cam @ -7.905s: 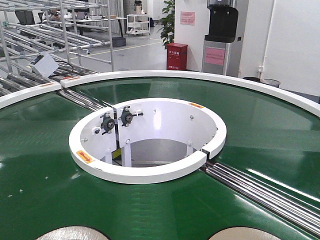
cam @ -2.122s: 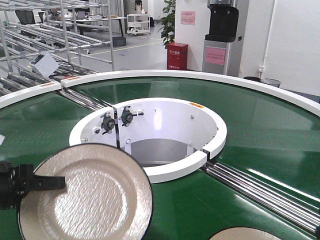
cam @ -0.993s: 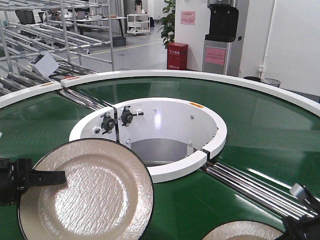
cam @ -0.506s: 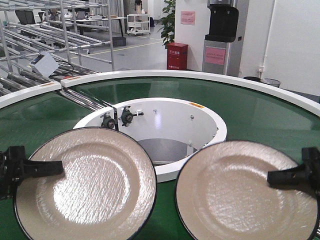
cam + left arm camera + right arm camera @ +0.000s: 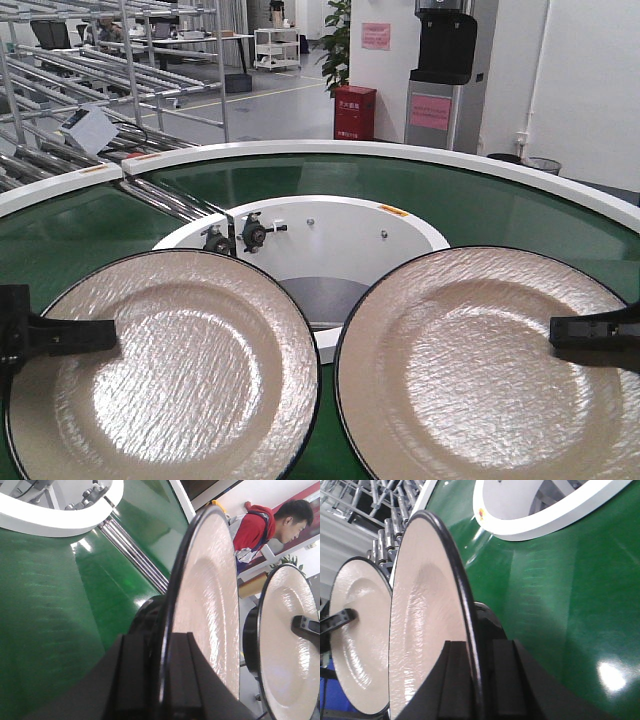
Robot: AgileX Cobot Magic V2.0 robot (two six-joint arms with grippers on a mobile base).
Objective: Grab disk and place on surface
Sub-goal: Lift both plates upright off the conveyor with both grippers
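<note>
Green conveyor belt (image 5: 500,200) runs as a ring between white rims, with the white inner ring (image 5: 330,215) at 12 o'clock of the disks.

Room behind:
- Roller racks (image 5: 100,60) at 10 o'clock.
- Potted plant (image 5: 335,40) and red cabinet (image 5: 354,112) at 12.
- Water dispenser (image 5: 445,70) at 1 o'clock.
- Left wrist view shows a person in a red hoodie (image 5: 255,527) at 2 o'clock.

Writing: white characters on the cabinet, pink label (image 5: 430,110) on the dispenser, pink wall notice (image 5: 376,36), orange sticker (image 5: 392,211) on the ring. All too small to read.

Left gripper (image 5: 100,337): jaws clamped on the 9 o'clock rim of the left disk (image 5: 165,370). Right gripper (image 5: 580,333): jaws clamped on the 3 o'clock rim of the right disk (image 5: 480,370). Disks are held up side by side over the belt, faces toward the front camera.
</note>
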